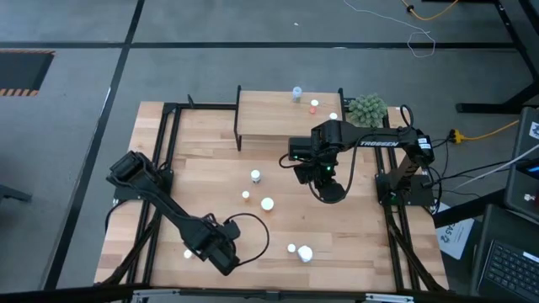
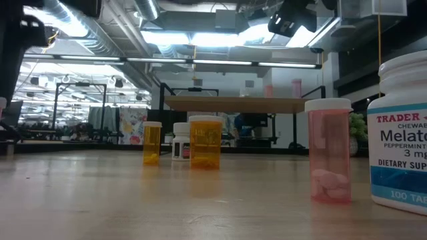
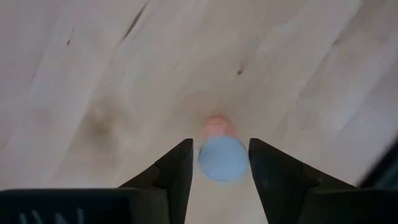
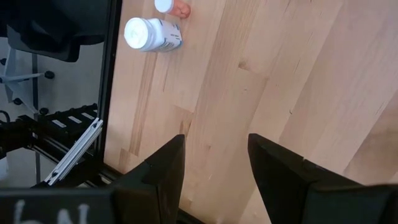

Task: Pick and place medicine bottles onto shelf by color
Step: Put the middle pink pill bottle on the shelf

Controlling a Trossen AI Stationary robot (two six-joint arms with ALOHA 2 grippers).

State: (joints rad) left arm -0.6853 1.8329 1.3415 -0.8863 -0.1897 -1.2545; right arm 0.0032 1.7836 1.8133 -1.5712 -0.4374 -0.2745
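A small medicine bottle [image 3: 217, 127] with a pink body and a pale cap stands upright on the wooden tabletop. My left gripper [image 3: 221, 169] points down over it near the table's front left [image 1: 221, 254]. It is open, one finger on each side of the cap, with a thin gap showing. My right gripper [image 4: 214, 165] hangs open and holds nothing above the table's right half [image 1: 328, 190]. The shelf [image 1: 274, 122] stands at the far edge with a bluish bottle [image 1: 296, 93] and a pink one [image 1: 314, 105] on it.
Loose bottles stand mid-table [image 1: 255, 175] [image 1: 267, 203]. A large white bottle [image 1: 305, 253] and a pink one [image 1: 292, 248] stand near the front edge. A small green plant [image 1: 367, 108] sits right of the shelf. Black frame rails run along the table's sides.
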